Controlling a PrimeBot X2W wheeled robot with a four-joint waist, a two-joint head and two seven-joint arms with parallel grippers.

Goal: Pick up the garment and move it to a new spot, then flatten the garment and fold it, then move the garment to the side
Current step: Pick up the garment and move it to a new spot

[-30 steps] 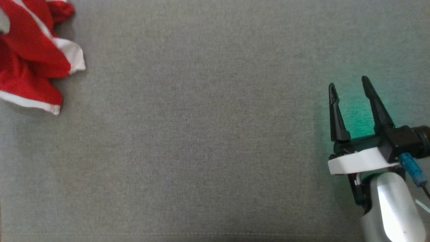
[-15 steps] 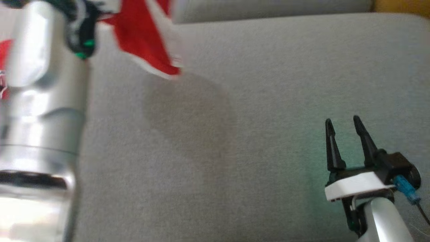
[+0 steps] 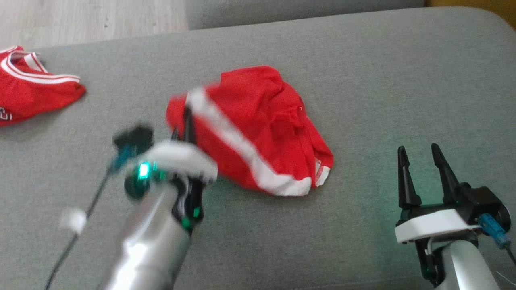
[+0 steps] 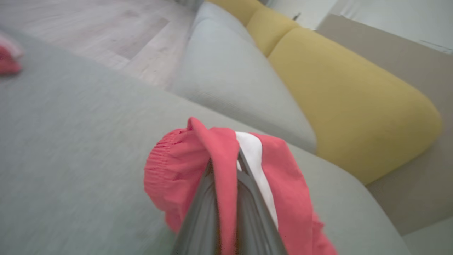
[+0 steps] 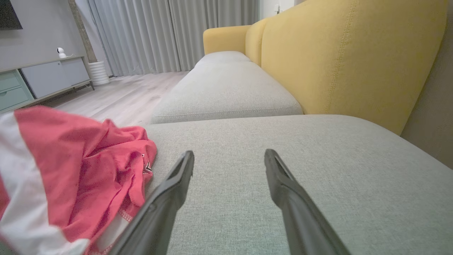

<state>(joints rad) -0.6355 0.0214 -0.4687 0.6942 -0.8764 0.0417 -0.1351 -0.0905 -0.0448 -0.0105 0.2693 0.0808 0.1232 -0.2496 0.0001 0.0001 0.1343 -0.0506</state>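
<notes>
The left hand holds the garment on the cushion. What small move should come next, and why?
Probably open the left hand and let go. It is shut on a fold of the garment, which lies bunched in the middle of the cushion; flattening needs fresh grips at the edges. The open right hand is free.

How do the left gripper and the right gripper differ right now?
The left gripper is shut on the red garment; the right gripper is open and empty. The left gripper looks blurred; the right gripper looks sharp, apart from the garment. Both have dark fingers.
</notes>
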